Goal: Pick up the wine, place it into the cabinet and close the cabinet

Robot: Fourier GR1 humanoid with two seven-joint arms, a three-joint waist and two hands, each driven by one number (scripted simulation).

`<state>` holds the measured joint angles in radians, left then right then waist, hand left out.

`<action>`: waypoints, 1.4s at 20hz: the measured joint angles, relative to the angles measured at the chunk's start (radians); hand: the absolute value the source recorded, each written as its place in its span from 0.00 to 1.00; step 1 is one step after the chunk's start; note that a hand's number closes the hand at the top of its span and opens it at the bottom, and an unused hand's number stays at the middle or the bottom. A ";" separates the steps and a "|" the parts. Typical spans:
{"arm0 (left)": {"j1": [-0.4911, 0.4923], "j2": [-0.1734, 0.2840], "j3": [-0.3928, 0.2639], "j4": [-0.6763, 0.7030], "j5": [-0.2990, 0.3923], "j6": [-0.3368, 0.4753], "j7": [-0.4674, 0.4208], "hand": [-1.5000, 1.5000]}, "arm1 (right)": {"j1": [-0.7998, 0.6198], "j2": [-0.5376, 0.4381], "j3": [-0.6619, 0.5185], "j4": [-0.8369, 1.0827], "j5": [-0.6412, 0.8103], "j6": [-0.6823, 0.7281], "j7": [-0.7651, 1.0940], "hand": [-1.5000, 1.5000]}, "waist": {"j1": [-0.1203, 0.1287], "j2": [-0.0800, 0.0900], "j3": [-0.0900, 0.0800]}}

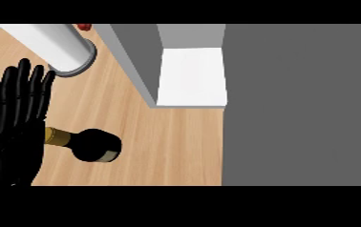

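The wine bottle [97,145] is dark with a gold-wrapped neck. It rests on the wooden counter [176,145] at the lower left, neck pointing left. My left hand [21,121] shows at the left edge, open with fingers straight and pointing up; its palm covers the tip of the bottle's neck. The cabinet [192,76] stands open at the upper middle, showing a white shelf inside. Its grey door [134,64] swings out toward the counter. My right hand shows nowhere.
A tall white cylinder [63,47] stands at the upper left, just above my left hand's fingertips. A small red thing [84,26] peeks out behind it. A broad grey cabinet front [292,104] fills the right side.
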<state>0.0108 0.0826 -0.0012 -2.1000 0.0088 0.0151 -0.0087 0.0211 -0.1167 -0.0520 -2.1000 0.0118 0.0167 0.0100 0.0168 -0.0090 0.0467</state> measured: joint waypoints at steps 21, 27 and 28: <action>0.358 0.518 -0.031 -0.214 0.991 -0.765 0.029 0.00 | 0.143 0.005 0.185 -0.289 -0.168 0.104 0.229 0.00 | -0.003 0.003 -0.048; 0.485 0.630 0.128 -0.245 1.178 -0.854 0.021 0.00 | 0.104 -0.003 0.177 -0.324 -0.171 0.082 0.316 0.00 | 0.000 0.004 -0.047; 0.497 0.643 0.142 -0.255 1.201 -0.855 0.023 0.00 | 0.089 -0.003 0.177 -0.331 -0.170 0.071 0.335 0.00 | -0.001 0.004 -0.047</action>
<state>0.5081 0.7255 0.1406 -2.3548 1.2096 -0.8398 0.0141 0.1102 -0.1200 0.1248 -2.4309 -0.1578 0.0881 0.3448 0.0158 -0.0050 -0.0003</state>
